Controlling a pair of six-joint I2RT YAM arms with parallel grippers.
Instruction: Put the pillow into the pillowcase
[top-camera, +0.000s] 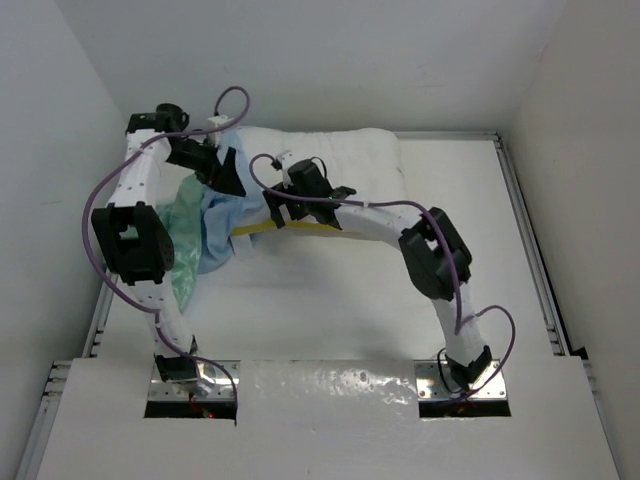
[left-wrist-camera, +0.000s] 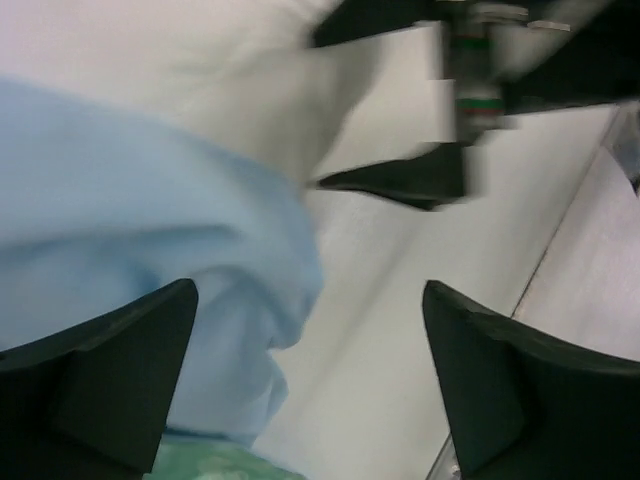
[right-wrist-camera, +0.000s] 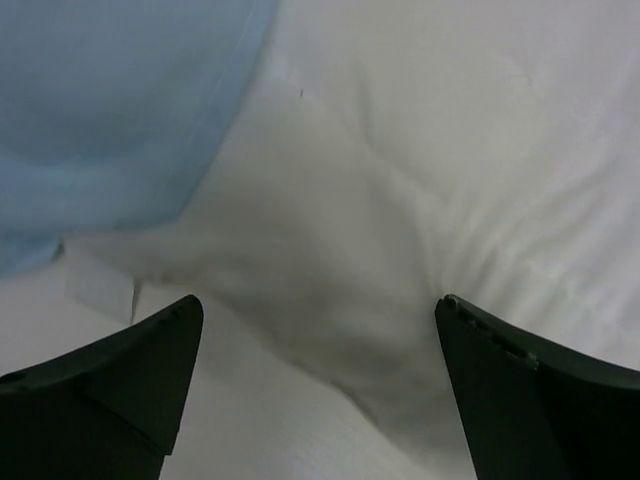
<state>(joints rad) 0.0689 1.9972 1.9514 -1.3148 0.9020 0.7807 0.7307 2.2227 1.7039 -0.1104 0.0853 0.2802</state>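
Observation:
The white quilted pillow (top-camera: 340, 158) lies at the back of the table, a yellow edge (top-camera: 295, 229) showing along its near side. Its left end is covered by the pillowcase (top-camera: 220, 218), light blue on top with a sea-green patterned face (top-camera: 183, 235) spilling left. My left gripper (top-camera: 232, 178) hovers open over the blue cloth (left-wrist-camera: 130, 220), nothing between its fingers (left-wrist-camera: 110, 370). My right gripper (top-camera: 279, 207) stands open just above the pillow (right-wrist-camera: 450, 150), beside the blue hem (right-wrist-camera: 110, 100), and it holds nothing.
The white table (top-camera: 330, 300) has a raised metal rail (top-camera: 530, 250) along its right side and another at the left. White walls close in on both sides and behind. Purple cables loop off both arms. The right arm (left-wrist-camera: 450, 150) crosses the left wrist view.

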